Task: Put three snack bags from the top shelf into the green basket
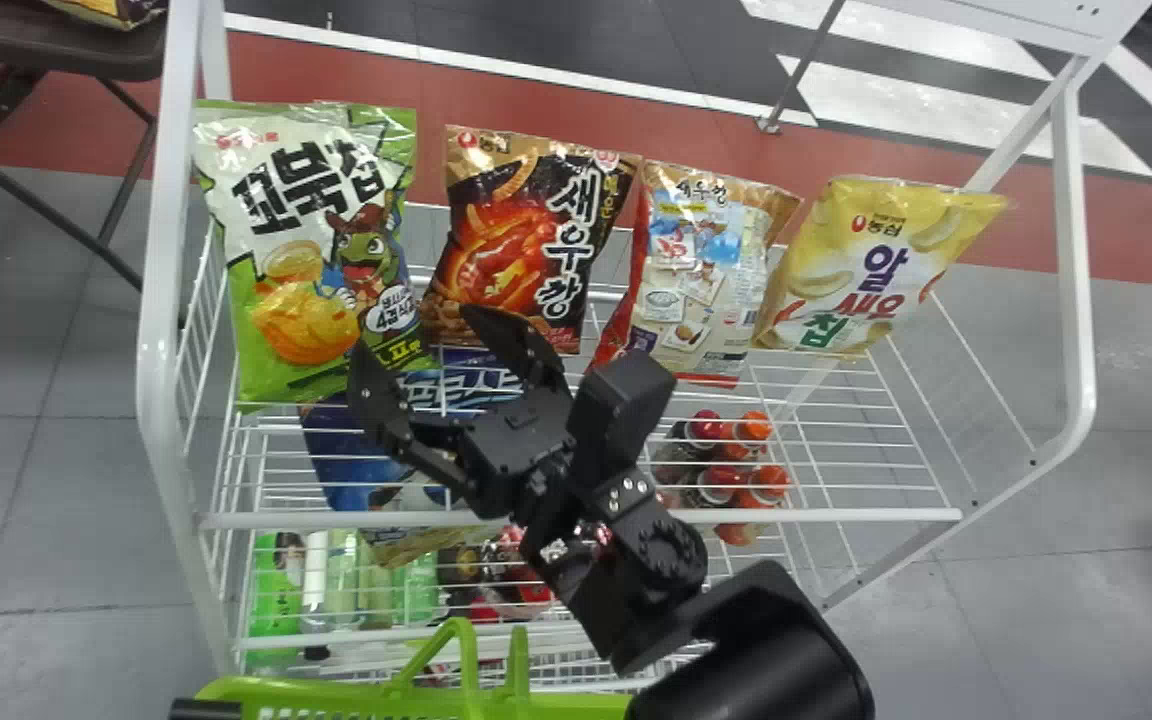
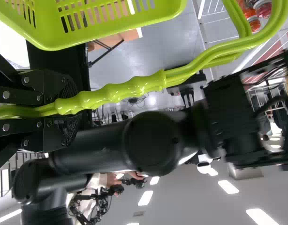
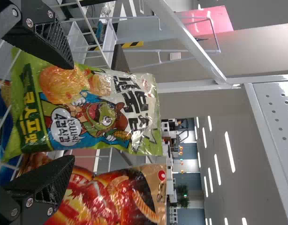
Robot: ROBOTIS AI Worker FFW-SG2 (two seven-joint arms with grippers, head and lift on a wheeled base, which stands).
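While the left gripper clamps the handle, right gripper, spread apart: centre on green bag, advance straight, pinch softly

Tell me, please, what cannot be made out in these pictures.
- Inside of the basket: head view, cut off by the bottom edge.
- Part of the blue bag: head view, behind the right gripper and shelf wires.
- How many bottles there are: head view, behind the right arm and wires.
- Rest of the far-left bag: head view, top edge.
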